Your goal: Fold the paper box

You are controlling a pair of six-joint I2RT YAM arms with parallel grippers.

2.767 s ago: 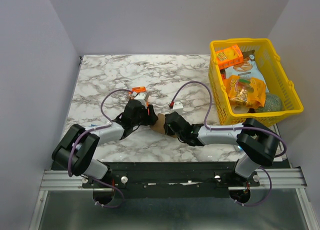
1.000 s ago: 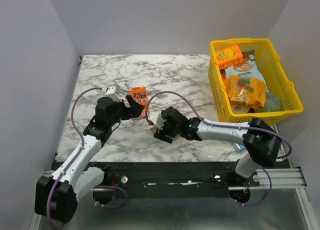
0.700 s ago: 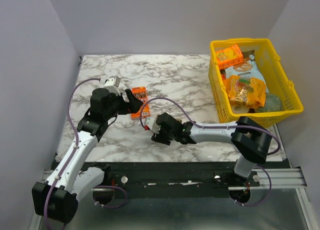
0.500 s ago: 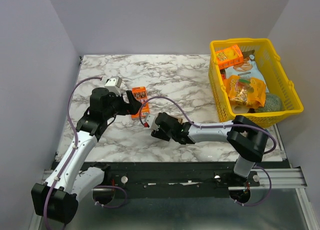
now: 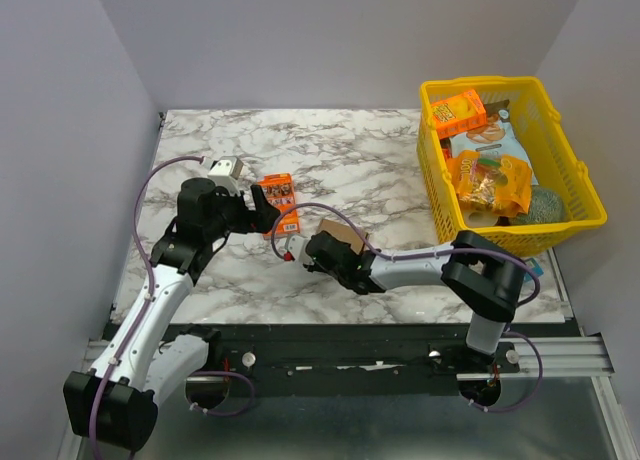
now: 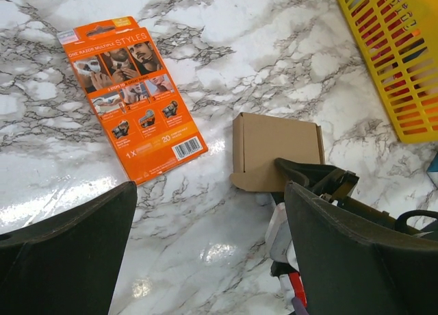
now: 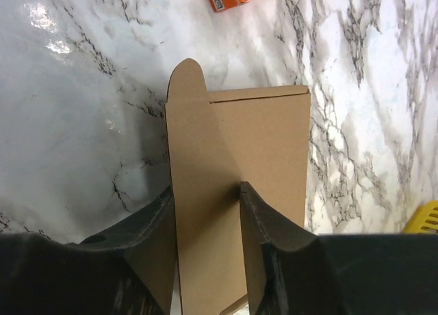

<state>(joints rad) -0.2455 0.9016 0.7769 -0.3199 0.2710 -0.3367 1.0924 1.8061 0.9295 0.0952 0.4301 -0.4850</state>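
The brown paper box (image 5: 341, 237) stands on the marble table near the middle front. My right gripper (image 5: 325, 248) is closing on it; in the right wrist view its fingers (image 7: 256, 233) straddle one brown panel (image 7: 233, 178) with a rounded tab at the top. The box also shows in the left wrist view (image 6: 277, 149). My left gripper (image 5: 258, 206) is open and empty, held above the table to the left of the box, near the orange razor pack (image 5: 278, 203).
The orange razor pack (image 6: 133, 99) lies flat left of the box. A yellow basket (image 5: 585, 195) with snack packs stands at the right edge. The right arm's cable (image 5: 400, 250) loops over the table. Grey walls close in the sides and back.
My right gripper has stayed in place with the box and turned it upright. My left arm has pulled back to the left and up, away from the box, and opened.
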